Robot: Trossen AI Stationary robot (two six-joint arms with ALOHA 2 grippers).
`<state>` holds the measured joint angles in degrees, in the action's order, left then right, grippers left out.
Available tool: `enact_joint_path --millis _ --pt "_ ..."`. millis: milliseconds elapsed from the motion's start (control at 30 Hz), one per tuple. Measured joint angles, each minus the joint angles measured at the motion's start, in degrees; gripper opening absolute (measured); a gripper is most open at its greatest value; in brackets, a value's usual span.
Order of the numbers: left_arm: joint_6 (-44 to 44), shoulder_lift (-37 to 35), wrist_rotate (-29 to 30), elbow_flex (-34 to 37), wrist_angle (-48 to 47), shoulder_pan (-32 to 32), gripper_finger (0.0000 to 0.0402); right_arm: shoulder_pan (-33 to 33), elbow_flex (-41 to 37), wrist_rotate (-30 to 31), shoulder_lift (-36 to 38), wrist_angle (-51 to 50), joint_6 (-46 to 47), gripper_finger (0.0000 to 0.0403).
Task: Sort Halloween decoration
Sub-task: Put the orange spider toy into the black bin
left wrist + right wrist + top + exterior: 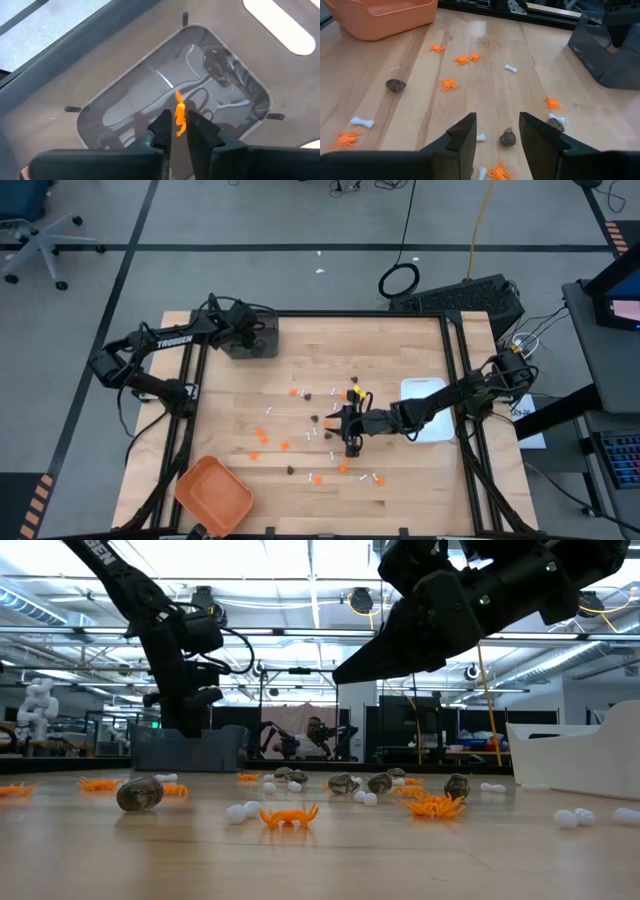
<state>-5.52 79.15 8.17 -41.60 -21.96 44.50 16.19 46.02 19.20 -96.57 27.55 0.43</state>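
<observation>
Left pincer (pixel 177 131): upper left of the high view, over a grey bin (pixel 252 340); fingers slightly parted with an orange bit (pixel 179 117) between the tips.
Right pincer (pixel 347 430): centre of the high view, well above the counter (pixel 400 490), fingers apart, holding nothing.
Halloween decoration (pixel 300 445): orange bits, dark bits and white sticks scattered mid-counter; one dark bit (pixel 508 137) lay beyond the right fingertips.
Orange tray (pixel 213 495): lower left.
White dish (pixel 432 408): right.
</observation>
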Motion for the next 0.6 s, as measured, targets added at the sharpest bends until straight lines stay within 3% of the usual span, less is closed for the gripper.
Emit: enact_joint_path --millis 200,333,600 --pt "-0.35 -1.78 2.51 -0.02 -0.05 -0.91 0.0134 0.41 0.0 0.0 0.0 -0.23 -0.04 0.0137" --pt "-3.02 -7.45 3.05 -0.02 0.45 -4.44 0.0145 0.41 0.0 0.0 0.0 -1.29 -0.02 0.0137" --pt "-1.34 -19.22 3.06 -0.07 1.13 -23.83 0.0145 0.41 0.02 -0.02 0.02 -5.81 3.6 0.0137"
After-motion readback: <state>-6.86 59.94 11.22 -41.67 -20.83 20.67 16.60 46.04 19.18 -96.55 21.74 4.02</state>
